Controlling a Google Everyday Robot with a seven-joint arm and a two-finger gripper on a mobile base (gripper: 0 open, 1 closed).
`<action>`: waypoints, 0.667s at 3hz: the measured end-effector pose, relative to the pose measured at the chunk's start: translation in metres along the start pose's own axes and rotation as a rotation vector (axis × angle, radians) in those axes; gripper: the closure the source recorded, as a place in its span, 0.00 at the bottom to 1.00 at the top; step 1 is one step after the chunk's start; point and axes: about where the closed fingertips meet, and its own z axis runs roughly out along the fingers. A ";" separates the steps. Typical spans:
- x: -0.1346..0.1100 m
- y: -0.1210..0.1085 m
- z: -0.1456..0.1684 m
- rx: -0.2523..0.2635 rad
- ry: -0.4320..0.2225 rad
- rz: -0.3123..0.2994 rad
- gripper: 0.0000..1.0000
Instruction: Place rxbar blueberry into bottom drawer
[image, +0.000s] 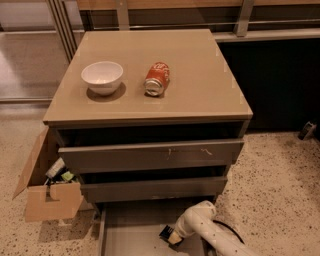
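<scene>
— What do we have nearest to us?

— The white arm (202, 226) comes in from the lower right. Its claw (171, 237) hangs low over the bottom drawer (127, 235), which is pulled out, with its plain grey floor showing.

— And the claw's grip?

— As far as we can see, it is closed narrowly on the rxbar blueberry (165, 232), a small dark navy shape at its tip. The bar sits over the right part of the drawer floor. We cannot tell whether it touches the floor.

— What do we see next?

— Above it, the middle drawer (150, 189) and the top drawer (150, 156) each stand out a little from the cabinet. To the left, an open cardboard box (50, 202) stands on the speckled floor (280, 190), just beside the cabinet.

— And farthest back?

— On the counter (205, 75) we see a white bowl (102, 76) upright on the left. Near it, to its right, an orange-red can (156, 78) lies on its side.
</scene>
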 end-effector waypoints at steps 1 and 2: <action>0.000 0.000 0.000 0.000 0.000 0.000 0.66; 0.000 0.000 0.000 0.000 0.000 0.000 0.42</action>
